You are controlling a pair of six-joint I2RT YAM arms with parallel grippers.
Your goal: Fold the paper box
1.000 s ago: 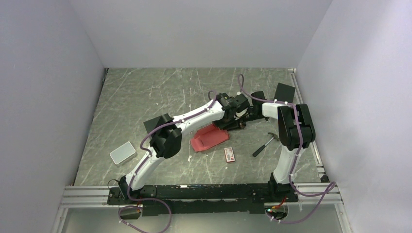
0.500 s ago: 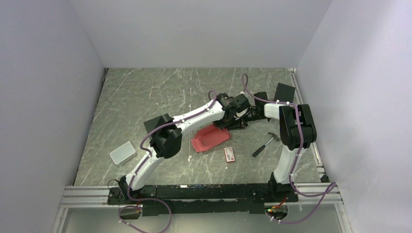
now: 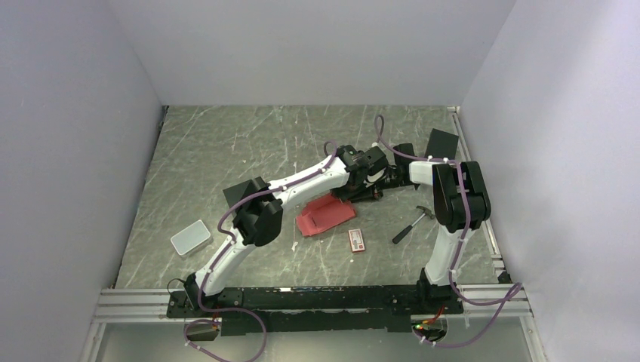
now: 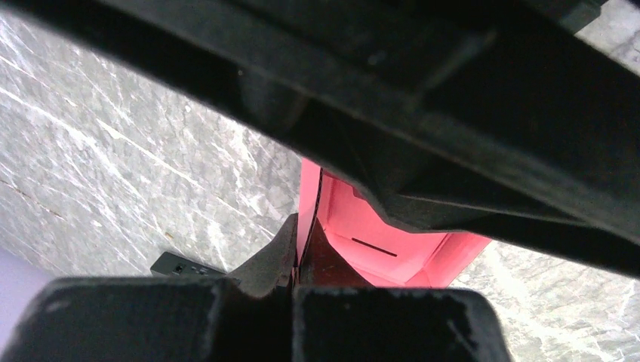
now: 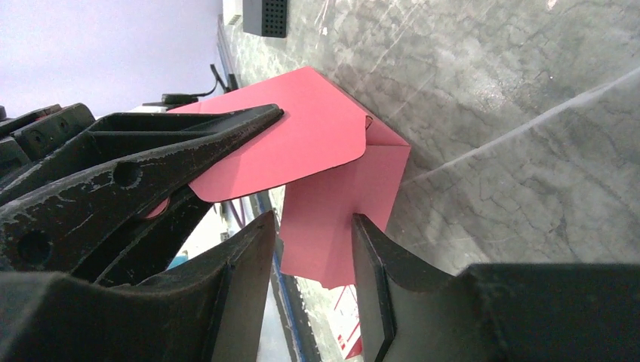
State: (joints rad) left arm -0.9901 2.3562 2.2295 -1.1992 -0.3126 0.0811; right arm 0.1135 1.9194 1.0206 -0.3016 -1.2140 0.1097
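The pink paper box (image 3: 326, 215) sits half-formed near the middle of the table (image 3: 226, 143). We see the left gripper (image 4: 302, 241) clamped tight on one raised flap. The right gripper (image 5: 306, 234) faces it with jaws parted, a neighbouring flap showing in the gap. A hammer (image 3: 411, 224) and a small printed packet (image 3: 356, 240) lie nearby on the right.

Paper box (image 3: 326, 215): red-pink card, plain, part-folded into shallow open tray; side walls up, rounded flap loose at one end; lies approx. centre of table (image 3: 226, 151).
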